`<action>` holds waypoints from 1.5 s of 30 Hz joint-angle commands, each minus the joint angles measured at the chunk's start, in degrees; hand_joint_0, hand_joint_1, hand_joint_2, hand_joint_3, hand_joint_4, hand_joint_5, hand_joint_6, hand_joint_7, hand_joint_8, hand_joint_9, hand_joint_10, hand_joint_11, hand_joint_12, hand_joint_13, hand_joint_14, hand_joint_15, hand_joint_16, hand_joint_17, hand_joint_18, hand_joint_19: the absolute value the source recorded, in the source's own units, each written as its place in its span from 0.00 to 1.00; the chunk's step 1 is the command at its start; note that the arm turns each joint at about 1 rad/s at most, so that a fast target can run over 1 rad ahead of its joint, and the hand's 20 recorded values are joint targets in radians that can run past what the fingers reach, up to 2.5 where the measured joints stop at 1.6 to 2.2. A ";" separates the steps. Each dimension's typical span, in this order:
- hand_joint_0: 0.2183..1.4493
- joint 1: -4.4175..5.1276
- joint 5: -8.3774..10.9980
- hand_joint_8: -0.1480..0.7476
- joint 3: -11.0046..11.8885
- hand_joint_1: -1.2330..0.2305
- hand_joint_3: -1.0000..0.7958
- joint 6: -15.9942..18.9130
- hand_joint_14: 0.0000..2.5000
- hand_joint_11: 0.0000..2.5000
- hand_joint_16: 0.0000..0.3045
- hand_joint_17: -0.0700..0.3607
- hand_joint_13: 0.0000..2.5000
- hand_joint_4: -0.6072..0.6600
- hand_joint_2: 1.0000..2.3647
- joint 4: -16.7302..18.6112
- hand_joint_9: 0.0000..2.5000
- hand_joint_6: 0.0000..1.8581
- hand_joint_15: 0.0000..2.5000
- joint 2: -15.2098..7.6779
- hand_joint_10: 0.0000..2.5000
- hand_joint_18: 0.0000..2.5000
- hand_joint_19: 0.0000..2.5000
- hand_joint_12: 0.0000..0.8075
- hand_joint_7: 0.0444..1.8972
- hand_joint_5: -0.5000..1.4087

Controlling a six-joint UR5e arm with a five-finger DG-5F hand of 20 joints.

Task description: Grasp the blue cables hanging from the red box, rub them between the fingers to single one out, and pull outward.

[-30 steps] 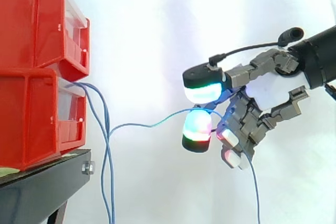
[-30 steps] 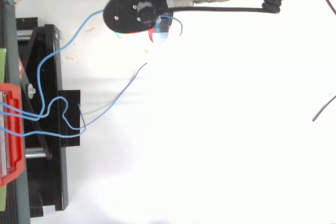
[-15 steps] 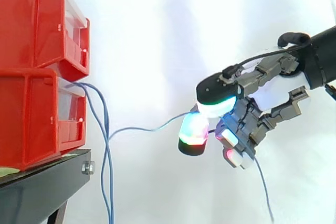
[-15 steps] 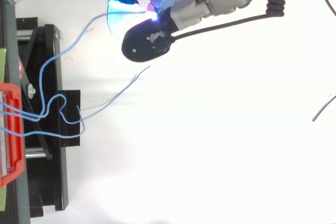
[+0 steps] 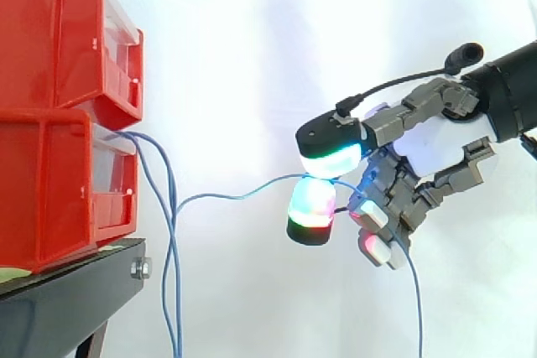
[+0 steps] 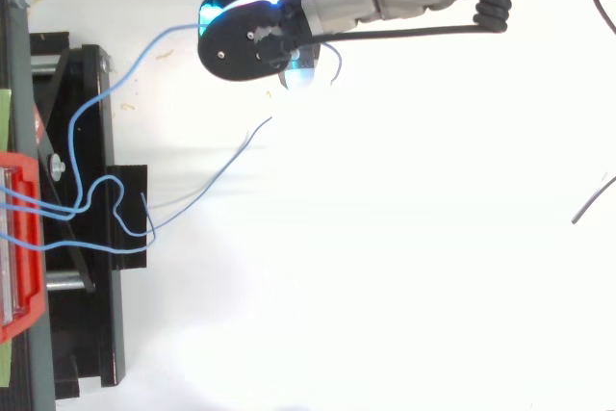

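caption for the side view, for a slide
Hand pinches one blue cable that runs across from the stacked red bins.

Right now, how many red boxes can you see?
2. The upper red box sits stacked on the lower red box, which rests on the black stand.

We see bright, even light, white curtain (image 5: 252,39) nearly blown out, glare across the white ground (image 6: 433,238) in the top view, faint soft shadows beside the blue cables (image 6: 221,166), fingers (image 5: 312,205) glowing green and red.
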 commanded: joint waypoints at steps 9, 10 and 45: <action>0.38 0.19 -0.10 0.47 0.44 0.33 0.51 1.56 0.01 0.33 0.18 0.45 0.38 0.57 0.01 -1.42 0.42 0.41 0.27 0.03 0.01 0.30 0.28 0.47 0.41 0.18; 0.37 0.37 -0.10 0.47 0.62 0.32 0.50 2.62 0.01 0.34 0.18 0.45 0.38 0.56 0.01 -2.30 0.42 0.41 0.27 0.03 0.01 0.30 0.28 0.47 0.41 0.18; 0.28 0.81 -2.64 0.49 2.11 0.51 0.30 7.89 0.01 0.33 0.17 0.44 0.38 0.54 0.00 -4.14 0.44 0.35 0.28 0.03 0.01 0.30 0.30 0.47 0.50 0.20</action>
